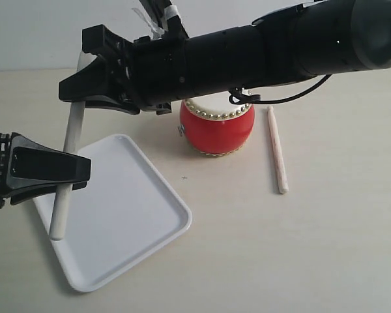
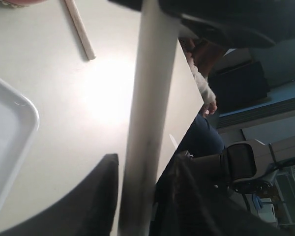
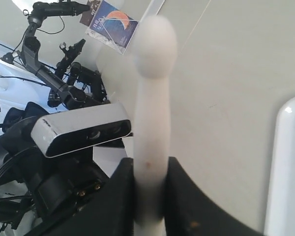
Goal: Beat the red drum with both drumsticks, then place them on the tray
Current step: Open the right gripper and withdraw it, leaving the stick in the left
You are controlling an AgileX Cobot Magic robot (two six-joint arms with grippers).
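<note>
Drumstick, first point(image 1: 66, 176): pale and nearly upright, leaning slightly right at the top, over the near left part of the tray point(image 1: 133, 215). Whether its lower end touches the tray floor cannot be told.

Right gripper point(image 1: 81, 65): reaches across from the far right. Its fingers are narrowed to the stick's width and clasp the upper part of the first drumstick point(image 3: 155, 123) just under the rounded tip.

Left gripper point(image 1: 68, 173): enters from the left and has its part-open fingers around the same stick lower down. In the left wrist view its fingers point(image 2: 96, 201) stand clear of both sides of the shaft point(image 2: 147, 123).

Drumstick, second point(image 1: 277, 150): lies flat on the surface point(image 1: 300, 248), right of the red drum point(image 1: 216, 130) and near it without touching, with neither gripper on it.

Red drum: upright, far centre, partly hidden by the right arm, just beyond the tray's far right corner.

Tray: white and shallow, on the near left of the surface.
</note>
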